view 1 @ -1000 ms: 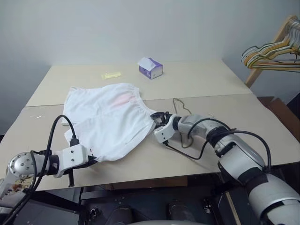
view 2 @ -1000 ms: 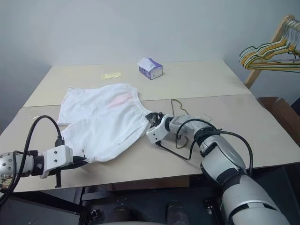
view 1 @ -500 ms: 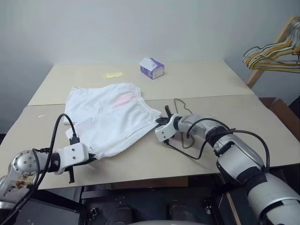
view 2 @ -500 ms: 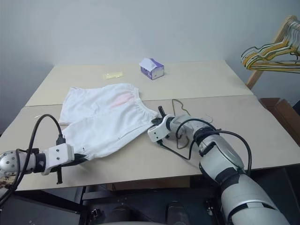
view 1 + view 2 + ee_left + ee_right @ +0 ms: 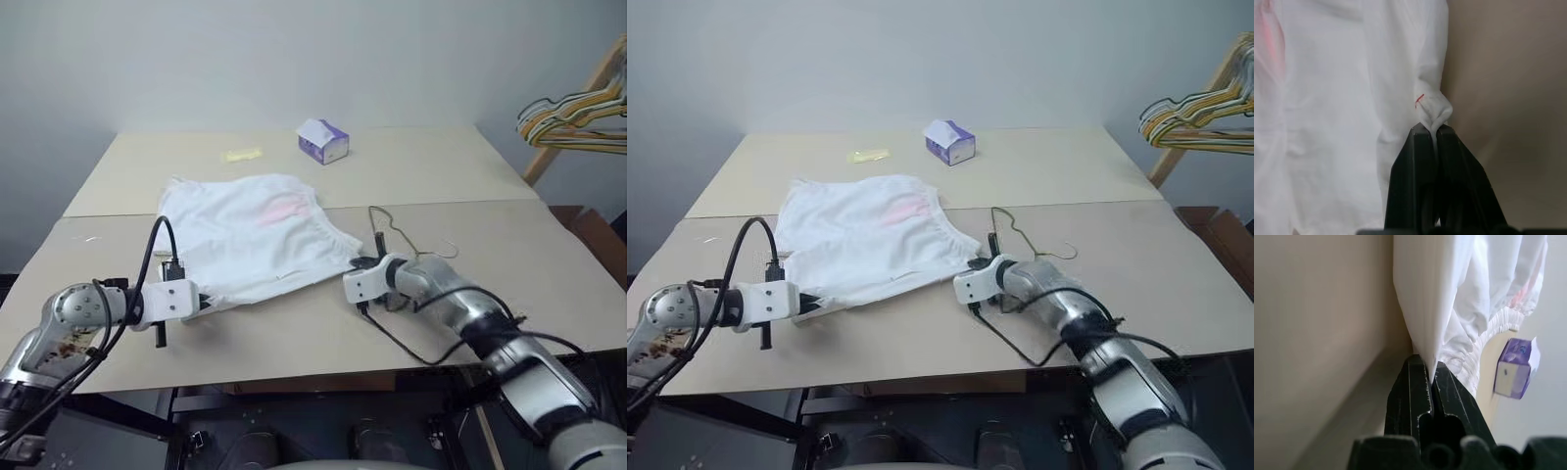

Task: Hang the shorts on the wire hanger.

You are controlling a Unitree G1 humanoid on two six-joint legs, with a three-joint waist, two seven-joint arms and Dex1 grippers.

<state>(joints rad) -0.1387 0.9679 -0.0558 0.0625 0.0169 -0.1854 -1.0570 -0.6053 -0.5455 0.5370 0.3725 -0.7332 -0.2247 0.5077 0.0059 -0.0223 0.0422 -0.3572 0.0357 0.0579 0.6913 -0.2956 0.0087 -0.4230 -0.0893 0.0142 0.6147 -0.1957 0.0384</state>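
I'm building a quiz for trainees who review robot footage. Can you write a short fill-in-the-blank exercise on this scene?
1. Both grippers are shut on the white ____.
2. The left gripper pinches the cloth close to a small ____ mark.
3. The wire hanger lies on the table to the robot's ____ of the shorts.
4. The right gripper holds the cloth; beyond it stands a small ____ box.

Missing words: shorts; red; right; purple

The bunched hangers [image 5: 578, 113] are cut off by the edge; the wire hanger [image 5: 397, 235] perhaps runs behind the right end effector [image 5: 364, 264].
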